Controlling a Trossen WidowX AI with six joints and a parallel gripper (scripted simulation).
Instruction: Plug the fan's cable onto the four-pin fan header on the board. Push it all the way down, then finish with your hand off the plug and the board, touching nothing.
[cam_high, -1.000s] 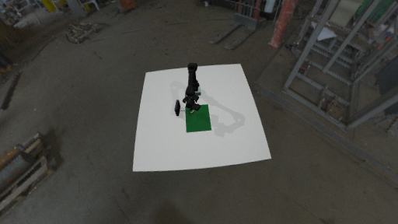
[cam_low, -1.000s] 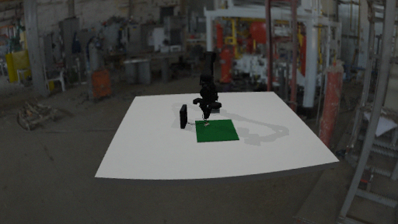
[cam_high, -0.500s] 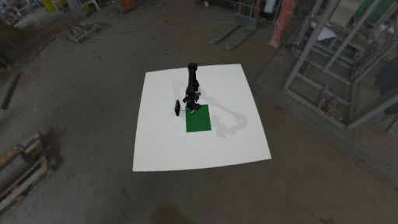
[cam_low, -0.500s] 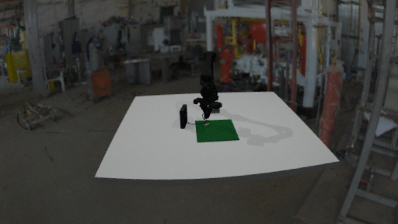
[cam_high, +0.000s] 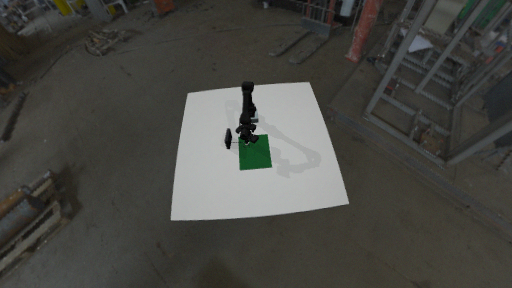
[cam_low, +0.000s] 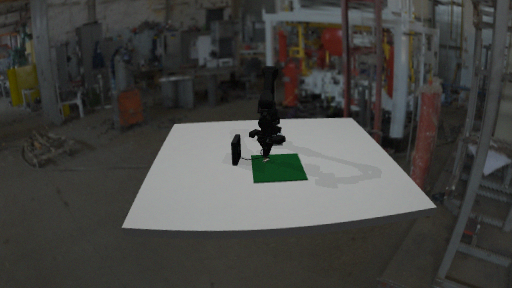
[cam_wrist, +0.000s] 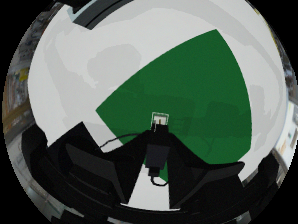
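Note:
The green board (cam_high: 256, 156) (cam_low: 280, 172) (cam_wrist: 200, 85) lies flat on the white table. The small pale fan header (cam_low: 266, 160) (cam_wrist: 160, 119) stands near one board edge, its pins and outline showing in the wrist view. My gripper (cam_high: 246, 142) (cam_low: 266, 157) (cam_wrist: 158, 135) points down and is shut on the black plug (cam_wrist: 157, 152). The plug's front end is at the near side of the header and covers part of it; whether it is seated cannot be told. A thin dark cable (cam_wrist: 120, 136) runs from the plug area toward the black fan (cam_high: 228, 138) (cam_low: 236, 149), which stands upright beside the board.
The white table top (cam_high: 215, 195) (cam_low: 200, 210) carries the board and the fan. The fan stands close on the left of the gripper in the top and exterior views. A dark curved part (cam_wrist: 102, 12) shows at the wrist view's top left. Arm shadows fall across board and table.

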